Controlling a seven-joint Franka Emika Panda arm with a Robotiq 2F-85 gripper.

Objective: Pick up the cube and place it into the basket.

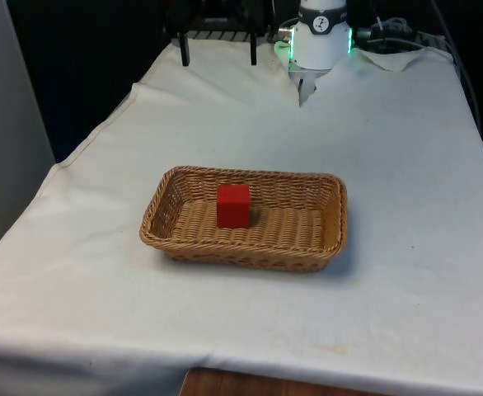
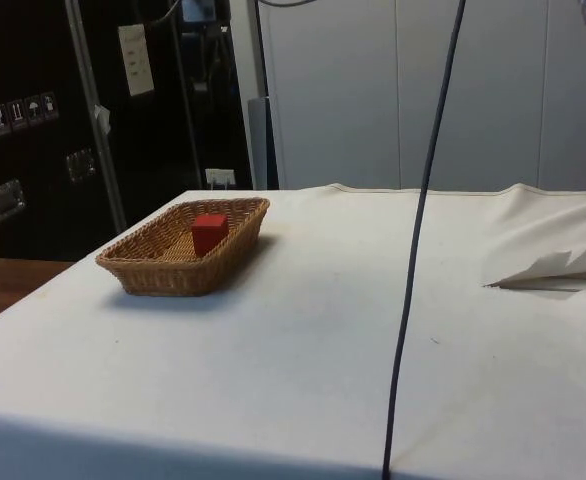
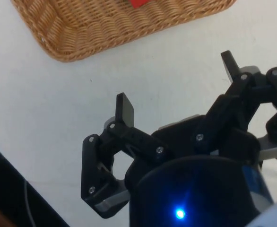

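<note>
cube is sitting inside the wicker basket, red, upright on the woven floor, roughly mid-basket and a bit toward the front view's left. in the side view the cube is showing above the basket's rim, nothing touching it. basket is resting flat on the white tablecloth, near the table's middle, long side facing the front cam.

gripper is hanging over bare cloth w/ its jaws standing wide apart and nothing btwn them; one black fingertip is pointing down at the cloth, other fingertip well apart from it. in the wrist view the basket is lying just beyond the fingers, not under them, and a sliver of the red cube is peeking at the pic's edge inside it. gripper is clear of both basket and cube, no contact.

robot's white base is standing at the far end of the table. a dark cable is hanging down across the side view, in front of the cloth.
</note>
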